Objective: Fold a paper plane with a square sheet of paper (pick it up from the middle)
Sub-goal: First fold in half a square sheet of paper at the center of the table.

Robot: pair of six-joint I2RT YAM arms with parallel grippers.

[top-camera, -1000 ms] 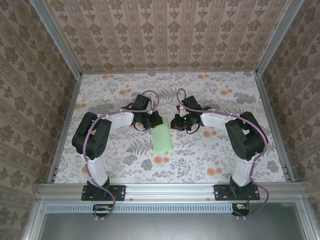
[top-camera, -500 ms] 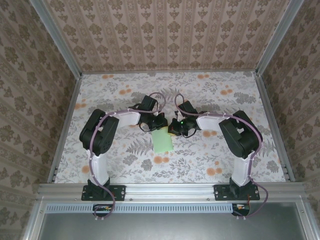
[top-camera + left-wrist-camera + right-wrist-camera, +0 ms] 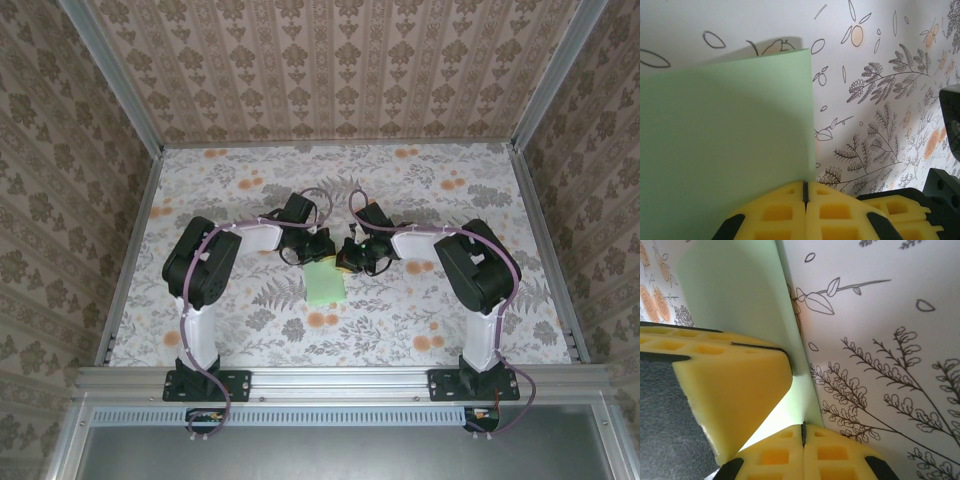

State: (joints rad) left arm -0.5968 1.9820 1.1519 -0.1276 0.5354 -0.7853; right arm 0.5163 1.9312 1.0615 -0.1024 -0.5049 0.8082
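Pinching the paper sheet w/ both grippers, mid table

L gripper: its two yellow pads are pressed together, w/ no gap btw them, only a thin dark seam. The paper sheet reaches down to this seam, so the jaws are clamped on it. In the L wrist cam the sheet spreads up and to the left from the pads, plain and pale mint green. It throws a soft shadow on the tablecloth beyond its far edge, so this part is raised off the cloth.

R gripper: pads are also closed tight together. A narrow strip of the same sheet runs down into the seam, so it is clamped on the paper too. In the R wrist cam the sheet lies nearly flat and stretches away from the pads. One yellow pad of the L gripper is just beside, on the left, close against the sheet.

Top cam: L gripper and R gripper meet tip to tip, nearly touching, approx at the table centre. The sheet extends from their tips toward the near edge, and its far edge is hidden under the tips. Both arms bend inward w/ elbows out to the sides. The cloth is floral, orange and grey.
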